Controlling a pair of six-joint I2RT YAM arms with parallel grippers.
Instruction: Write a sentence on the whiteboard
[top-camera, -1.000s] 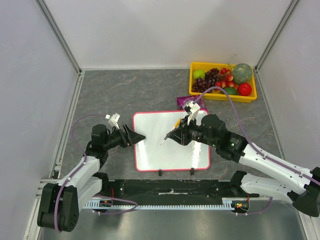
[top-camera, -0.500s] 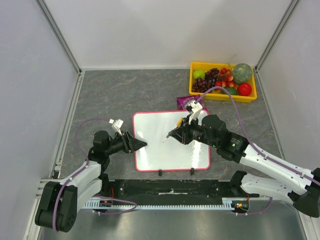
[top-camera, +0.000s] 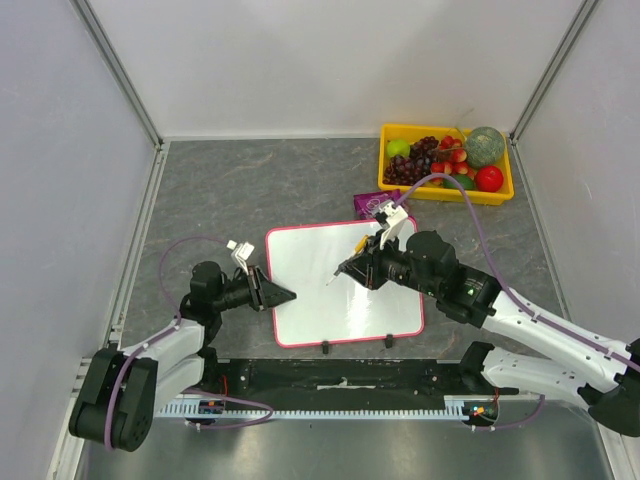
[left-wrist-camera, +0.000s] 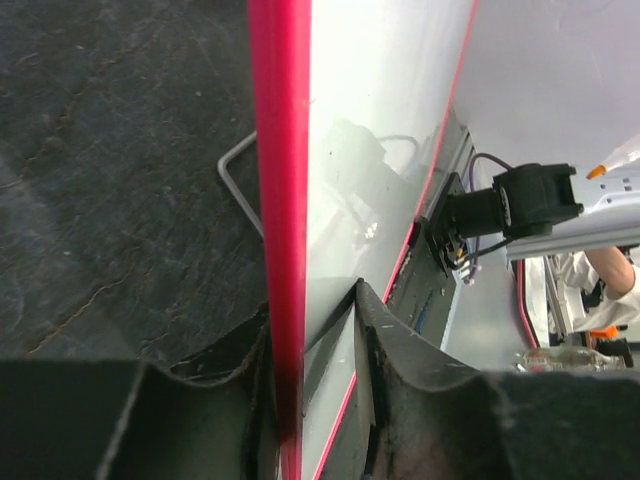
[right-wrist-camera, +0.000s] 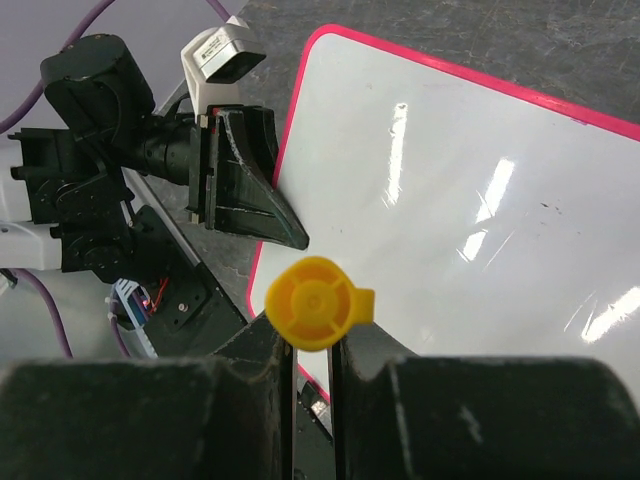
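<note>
pink frame, bare white face: the whiteboard (top-camera: 340, 310) lies mid-table, long axis running nine to three, no sentence on it yet
who's got hold of it?
the left gripper (top-camera: 285, 296) is at its nine o'clock edge, fingers (left-wrist-camera: 400, 345) astride the frame; pinching or only hugging it, i can't tell
and the pen?
the right gripper (top-camera: 352, 268) is clenched on the yellow-capped marker (right-wrist-camera: 318, 303), reaching in from four o'clock, tip aimed toward eight over the board's upper middle. i'd say the board lies straight under that tip, so the move is down
</note>
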